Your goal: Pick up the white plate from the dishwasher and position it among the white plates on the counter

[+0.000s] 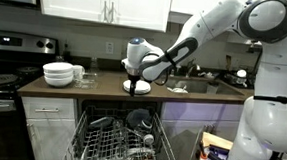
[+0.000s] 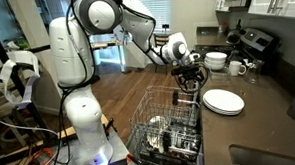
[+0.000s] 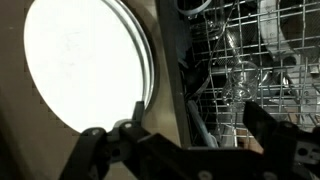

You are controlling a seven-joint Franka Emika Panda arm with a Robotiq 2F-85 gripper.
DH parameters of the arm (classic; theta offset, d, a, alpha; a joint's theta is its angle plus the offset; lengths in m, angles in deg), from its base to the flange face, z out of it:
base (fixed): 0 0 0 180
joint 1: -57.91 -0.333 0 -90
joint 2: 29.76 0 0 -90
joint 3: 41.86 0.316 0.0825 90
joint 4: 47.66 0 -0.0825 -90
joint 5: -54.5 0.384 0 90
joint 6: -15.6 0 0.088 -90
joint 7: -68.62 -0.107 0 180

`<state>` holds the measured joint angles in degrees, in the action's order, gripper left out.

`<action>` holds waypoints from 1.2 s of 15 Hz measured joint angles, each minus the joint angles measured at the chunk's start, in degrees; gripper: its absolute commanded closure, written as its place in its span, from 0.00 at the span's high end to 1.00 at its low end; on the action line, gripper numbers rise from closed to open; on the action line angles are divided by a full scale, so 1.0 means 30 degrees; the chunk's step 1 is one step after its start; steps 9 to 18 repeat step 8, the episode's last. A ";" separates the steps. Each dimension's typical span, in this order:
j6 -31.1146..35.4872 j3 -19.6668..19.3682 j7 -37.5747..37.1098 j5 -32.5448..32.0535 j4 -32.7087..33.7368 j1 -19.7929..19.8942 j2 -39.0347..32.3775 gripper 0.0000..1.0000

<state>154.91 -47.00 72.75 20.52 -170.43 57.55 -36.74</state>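
Observation:
A stack of flat white plates (image 2: 223,101) lies on the dark brown counter (image 2: 264,122), and it fills the upper left of the wrist view (image 3: 85,65). My gripper (image 2: 188,79) hangs open and empty over the counter's front edge, just beside the plates and above the dishwasher rack (image 2: 169,127). In an exterior view the gripper (image 1: 137,87) is above the counter (image 1: 103,88), over the open dishwasher (image 1: 120,139). In the wrist view the fingers (image 3: 192,108) are spread wide with nothing between them, and the wire rack (image 3: 245,60) is at right. I cannot make out a white plate in the rack.
A taller stack of white bowls (image 1: 58,74) and a mug (image 2: 237,67) stand further along the counter. A black stove (image 1: 3,81) is past the bowls. A sink (image 1: 198,85) lies on the other side. White wall cabinets (image 1: 103,2) hang above.

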 measured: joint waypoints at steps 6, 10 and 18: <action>0.0345 0.0911 -0.0269 -0.0287 -0.0963 -0.0221 0.1923 1.00; 0.0355 0.1088 -0.0395 -0.0337 -0.1241 -0.0227 0.2355 1.00; 0.0355 0.1088 -0.0395 -0.0337 -0.1241 -0.0227 0.2355 1.00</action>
